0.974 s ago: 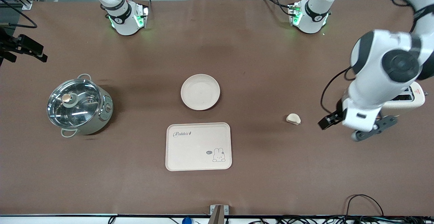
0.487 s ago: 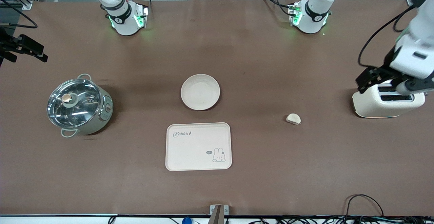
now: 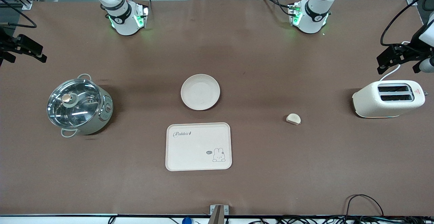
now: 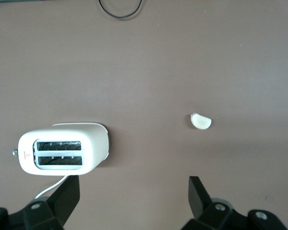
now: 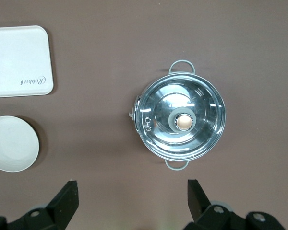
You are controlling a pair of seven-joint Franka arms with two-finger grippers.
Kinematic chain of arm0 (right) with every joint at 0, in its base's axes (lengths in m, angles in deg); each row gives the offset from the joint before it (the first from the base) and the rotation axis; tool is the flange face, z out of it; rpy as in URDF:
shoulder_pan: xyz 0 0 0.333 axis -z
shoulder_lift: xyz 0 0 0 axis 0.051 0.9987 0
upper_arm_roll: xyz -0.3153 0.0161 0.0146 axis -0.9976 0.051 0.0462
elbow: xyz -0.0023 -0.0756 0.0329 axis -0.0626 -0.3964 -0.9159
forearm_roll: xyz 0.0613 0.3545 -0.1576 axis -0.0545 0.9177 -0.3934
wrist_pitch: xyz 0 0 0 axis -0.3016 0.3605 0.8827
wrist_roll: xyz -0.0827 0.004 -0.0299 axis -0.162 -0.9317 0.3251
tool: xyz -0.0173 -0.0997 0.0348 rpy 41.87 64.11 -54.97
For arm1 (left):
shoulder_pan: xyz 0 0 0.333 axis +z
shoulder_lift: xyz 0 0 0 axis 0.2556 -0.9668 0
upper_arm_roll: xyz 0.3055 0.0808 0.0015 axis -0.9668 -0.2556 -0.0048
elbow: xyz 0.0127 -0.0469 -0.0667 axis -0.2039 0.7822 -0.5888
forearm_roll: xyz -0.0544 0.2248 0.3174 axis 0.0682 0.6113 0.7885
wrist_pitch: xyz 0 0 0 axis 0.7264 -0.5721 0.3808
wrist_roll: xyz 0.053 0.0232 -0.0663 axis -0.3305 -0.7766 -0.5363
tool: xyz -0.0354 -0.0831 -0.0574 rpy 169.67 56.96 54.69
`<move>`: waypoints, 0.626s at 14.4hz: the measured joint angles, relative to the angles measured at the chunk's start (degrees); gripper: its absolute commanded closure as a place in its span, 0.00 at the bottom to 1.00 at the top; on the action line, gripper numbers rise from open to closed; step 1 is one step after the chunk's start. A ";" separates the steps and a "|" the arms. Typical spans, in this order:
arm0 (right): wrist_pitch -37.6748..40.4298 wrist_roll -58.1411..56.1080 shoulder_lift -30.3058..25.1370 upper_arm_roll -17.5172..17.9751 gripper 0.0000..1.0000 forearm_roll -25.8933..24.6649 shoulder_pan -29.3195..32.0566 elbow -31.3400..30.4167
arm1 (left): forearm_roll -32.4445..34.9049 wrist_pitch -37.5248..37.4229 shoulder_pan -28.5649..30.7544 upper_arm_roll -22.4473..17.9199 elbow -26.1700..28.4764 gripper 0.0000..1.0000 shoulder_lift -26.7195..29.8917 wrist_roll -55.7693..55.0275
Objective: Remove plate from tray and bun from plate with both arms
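Two white arms rise from green-lit bases along the table, the right arm at about eleven o'clock from the plate in the front view and the left arm at about two o'clock. Both hands are up in the air at the ends of the table, touching nothing.

Taking the plate as the middle of the dial in the front view, the steel pot with its glass lid stands out at nine o'clock, toward the right arm's end. The cream toaster stands at three o'clock, toward the left arm's end, with both slots facing up. The rectangular tray with the rabbit drawing lies at six o'clock, near the plate but apart from it, and it carries nothing.

The plate itself sits flat on the brown cloth near the middle of the table, with nothing on it.

The right gripper hangs over the table at the right arm's end, near the pot. Its fingers are spread wide with only air between them.

The left gripper hangs over the table at the left arm's end, at roughly twelve o'clock from the toaster. Its fingers are likewise spread wide and hold nothing.

The bun lies alone on the cloth at about four o'clock from the plate, well apart from it. It lies between the tray and the toaster, at about nine o'clock from the toaster.
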 measured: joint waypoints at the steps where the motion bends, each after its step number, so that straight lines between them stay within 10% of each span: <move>1: 0.00 0.00 -0.08 0.00 0.00 0.00 0.00 0.33 | -0.30 -0.60 0.07 0.00 0.01 0.00 0.16 0.32; 9: 0.30 -1.11 0.00 -0.26 0.00 0.03 0.08 2.78 | -0.72 -3.10 -0.21 0.45 0.02 0.00 0.46 4.25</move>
